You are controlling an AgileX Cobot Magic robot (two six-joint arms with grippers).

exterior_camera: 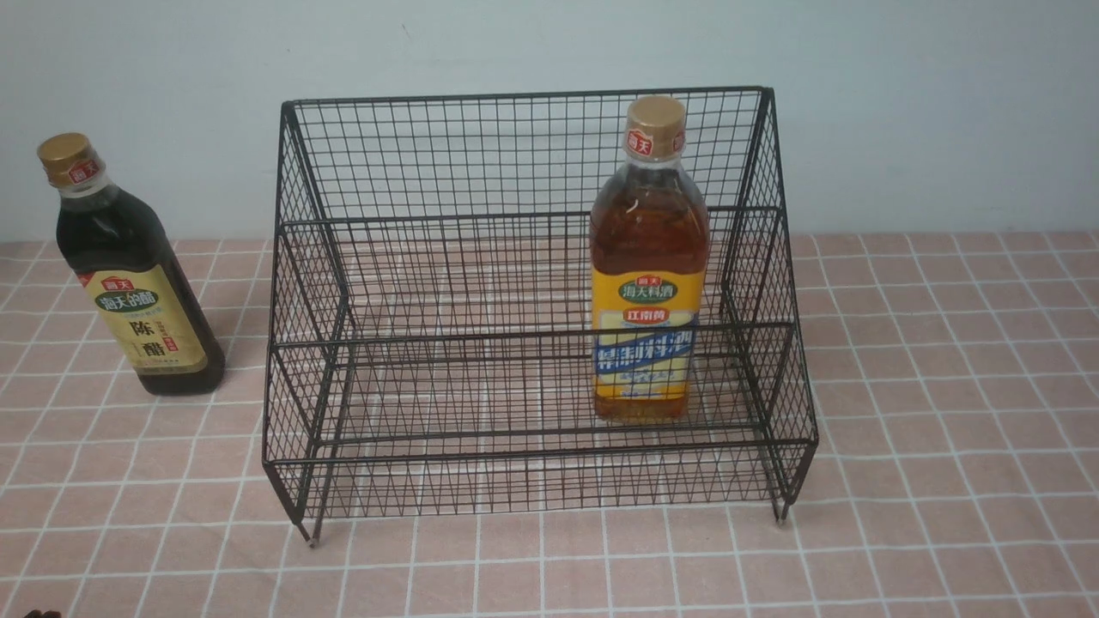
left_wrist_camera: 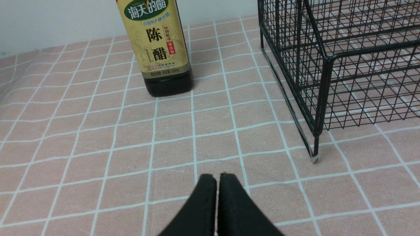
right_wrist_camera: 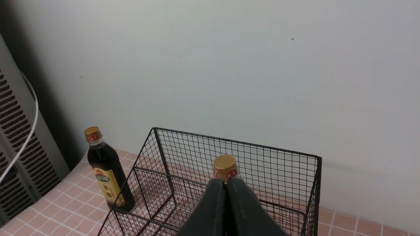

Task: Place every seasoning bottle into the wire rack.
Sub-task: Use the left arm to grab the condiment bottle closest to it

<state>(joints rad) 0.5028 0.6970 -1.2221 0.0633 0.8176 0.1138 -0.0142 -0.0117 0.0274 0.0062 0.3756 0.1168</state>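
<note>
The black wire rack (exterior_camera: 532, 223) stands mid-table. The amber bottle (exterior_camera: 648, 275) with yellow-blue label stands upright inside the rack, on its right side. The dark bottle (exterior_camera: 129, 283) with olive-gold label stands upright on the table, left of the rack. In the left wrist view my left gripper (left_wrist_camera: 217, 177) is shut and empty, low over the cloth, short of the dark bottle (left_wrist_camera: 157, 46) with the rack's corner (left_wrist_camera: 321, 82) beside it. In the right wrist view my right gripper (right_wrist_camera: 225, 181) is shut and empty, high up in front of the rack (right_wrist_camera: 236, 154), with the amber bottle's gold cap (right_wrist_camera: 225, 167) just beyond its tips. Neither gripper shows in the front view.
A pink checked cloth (exterior_camera: 944, 429) covers the table up to a pale wall (exterior_camera: 944, 103). A grey louvred unit with a white cable (right_wrist_camera: 16, 131) stands beyond the table's left end.
</note>
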